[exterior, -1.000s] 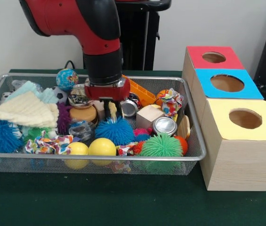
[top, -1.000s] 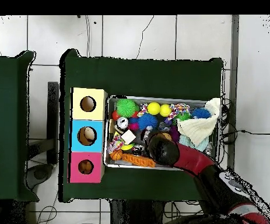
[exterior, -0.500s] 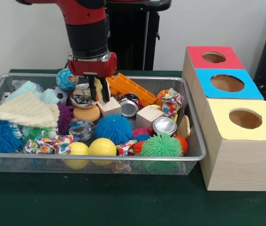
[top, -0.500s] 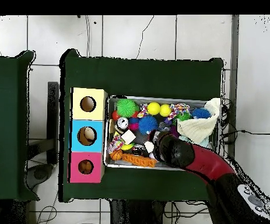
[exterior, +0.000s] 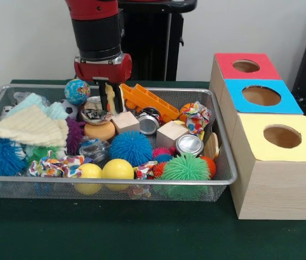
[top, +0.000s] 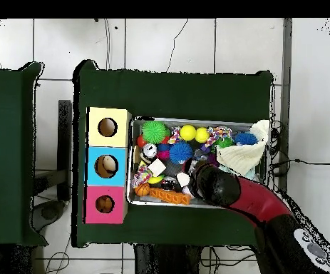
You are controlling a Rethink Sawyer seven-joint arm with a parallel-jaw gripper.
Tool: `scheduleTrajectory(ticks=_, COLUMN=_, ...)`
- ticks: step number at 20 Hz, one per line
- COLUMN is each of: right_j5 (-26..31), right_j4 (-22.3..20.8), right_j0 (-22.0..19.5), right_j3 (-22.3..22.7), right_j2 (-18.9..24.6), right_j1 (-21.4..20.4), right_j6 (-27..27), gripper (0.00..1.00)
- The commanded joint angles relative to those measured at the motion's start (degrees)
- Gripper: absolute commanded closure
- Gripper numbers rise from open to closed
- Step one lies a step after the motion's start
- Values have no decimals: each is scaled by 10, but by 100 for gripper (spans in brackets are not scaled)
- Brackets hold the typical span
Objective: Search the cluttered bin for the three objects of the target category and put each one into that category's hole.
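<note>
the red and black robot arm (exterior: 96,27) drops in straight from the top, wrist vertical, black sleeve above a red collar. below the collar hangs the dark two-fingered gripper (exterior: 109,97), pointing straight down, fingers close together with something pale yellow showing between them; whether it is actually pinched there, hard to call. from overhead, the arm (top: 260,207) sweeps in from the lower right, red forearm running up-left to a black wrist that hides the gripper.
</note>
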Motion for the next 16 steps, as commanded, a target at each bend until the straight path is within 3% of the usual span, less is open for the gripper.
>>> scheduleTrajectory(ticks=1, right_j5=-13, right_j4=20, right_j0=-2, right_j3=55, right_j2=27, right_j1=3, right_j6=92, gripper=100)
scheduleTrajectory(ticks=16, right_j5=-138, right_j4=28, right_j0=19, right_j3=164, right_j2=19, right_j1=-35, right_j6=157, gripper=100)
